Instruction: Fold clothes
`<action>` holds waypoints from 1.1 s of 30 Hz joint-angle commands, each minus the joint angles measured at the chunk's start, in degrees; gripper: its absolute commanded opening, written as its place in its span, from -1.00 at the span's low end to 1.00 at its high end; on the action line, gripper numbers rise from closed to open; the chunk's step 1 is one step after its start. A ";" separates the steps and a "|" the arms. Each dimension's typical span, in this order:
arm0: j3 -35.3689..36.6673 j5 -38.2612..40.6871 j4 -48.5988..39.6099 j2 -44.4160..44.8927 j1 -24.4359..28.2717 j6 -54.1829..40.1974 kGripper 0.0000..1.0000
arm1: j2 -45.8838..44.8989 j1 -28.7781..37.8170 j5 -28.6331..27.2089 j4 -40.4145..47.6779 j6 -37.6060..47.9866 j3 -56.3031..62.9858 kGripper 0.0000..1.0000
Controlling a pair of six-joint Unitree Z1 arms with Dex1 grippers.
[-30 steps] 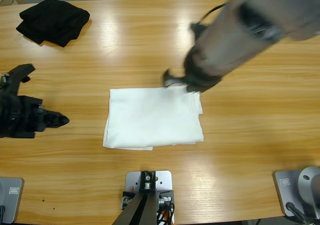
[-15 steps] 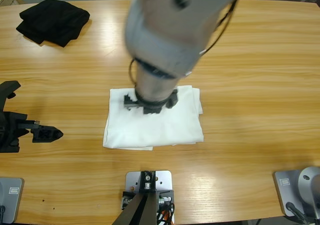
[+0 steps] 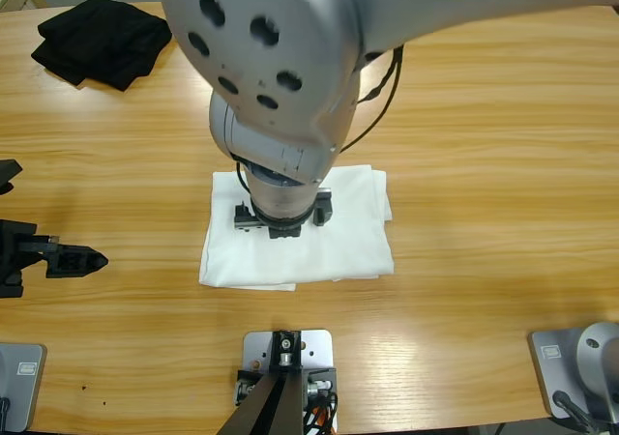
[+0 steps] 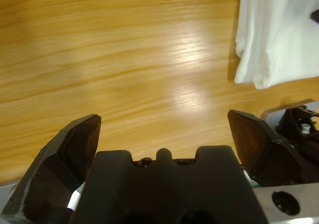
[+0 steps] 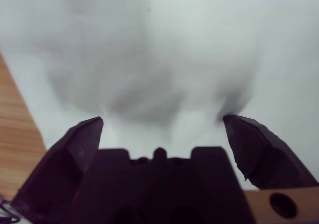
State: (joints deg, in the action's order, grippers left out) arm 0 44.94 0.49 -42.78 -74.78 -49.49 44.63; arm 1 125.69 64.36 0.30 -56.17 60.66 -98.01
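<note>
The right tool [image 3: 282, 217], jaws apart, hovered over the folded white T-shirt [image 3: 338, 237] at mid-table [image 3: 484, 116], seemingly to press it; the left tool [image 3: 58, 259] waited open, black garment [image 3: 102, 39] set aside.

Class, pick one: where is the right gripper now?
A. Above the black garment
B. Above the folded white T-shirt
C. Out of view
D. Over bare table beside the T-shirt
B: the right gripper, jaws open, looks straight down on the white T-shirt in its wrist view.
</note>
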 commanded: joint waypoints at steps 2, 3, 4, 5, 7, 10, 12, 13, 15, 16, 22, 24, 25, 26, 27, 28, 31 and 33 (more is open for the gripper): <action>-1.91 -0.76 -0.12 2.19 0.69 -1.12 0.99 | 1.89 0.77 0.62 9.33 -3.78 11.21 1.00; -1.96 -0.76 -0.12 2.19 0.67 -1.12 0.99 | 1.75 0.73 0.48 9.19 -4.66 11.94 1.00; -1.96 -0.76 -0.12 2.13 0.67 -1.12 0.99 | 1.59 0.77 0.16 9.06 -5.64 12.54 1.00; -1.96 -0.76 -0.01 2.05 0.69 -1.12 0.99 | 1.84 0.77 0.14 8.71 -7.26 12.65 1.00; -1.96 -0.76 0.34 1.92 0.69 -1.12 0.99 | 2.35 0.77 -0.30 8.06 -8.23 13.03 1.00; -2.00 -0.76 0.50 1.92 0.65 -1.12 0.99 | 3.19 0.77 1.06 8.19 -11.20 13.07 1.00; -2.19 -0.76 0.50 1.96 0.69 -1.17 0.99 | 3.86 0.73 2.15 8.29 -13.17 13.05 1.00; -2.30 -0.76 0.50 2.01 0.67 -1.23 0.99 | 4.09 0.73 2.16 8.27 -13.96 13.10 1.00; -2.40 -0.76 0.50 2.15 0.71 -1.42 0.99 | 4.28 0.75 2.06 8.17 -15.78 13.35 0.91; -2.40 -0.76 0.50 2.27 0.71 -1.65 0.99 | 4.35 0.75 1.95 7.83 -17.53 13.39 0.82; -2.51 -0.76 0.57 2.45 0.67 -2.35 0.99 | 4.48 -1.84 -0.75 6.18 -36.03 15.57 0.99; -2.49 -0.76 0.59 2.45 0.69 -2.40 0.99 | 4.57 -3.80 -0.95 6.43 -40.08 16.73 1.00; -2.49 -0.76 0.62 2.42 0.67 -2.51 0.99 | 4.65 -4.95 -1.07 6.43 -41.98 17.08 1.00; -2.51 -0.76 0.78 2.36 0.67 -2.62 0.99 | 4.55 -6.14 -1.44 6.43 -43.49 17.48 1.00; -2.49 -0.76 0.96 2.36 0.65 -2.69 0.99 | 4.42 -7.23 -1.83 6.50 -45.18 17.73 1.00; -2.54 -0.76 1.10 2.33 0.69 -2.69 0.99 | 4.32 -8.43 -2.11 6.52 -47.43 17.89 1.00; -2.58 -0.76 1.20 2.19 0.69 -2.70 0.99 | 4.55 -10.87 -3.88 6.52 -56.32 18.47 1.00; -2.63 -0.76 1.20 2.19 0.71 -2.70 0.99 | 4.28 -13.31 -4.08 6.71 -62.68 19.36 1.00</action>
State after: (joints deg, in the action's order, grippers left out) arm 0 44.07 0.49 -42.33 -73.17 -49.45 42.54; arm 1 122.66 58.00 -0.70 -49.10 12.72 -85.23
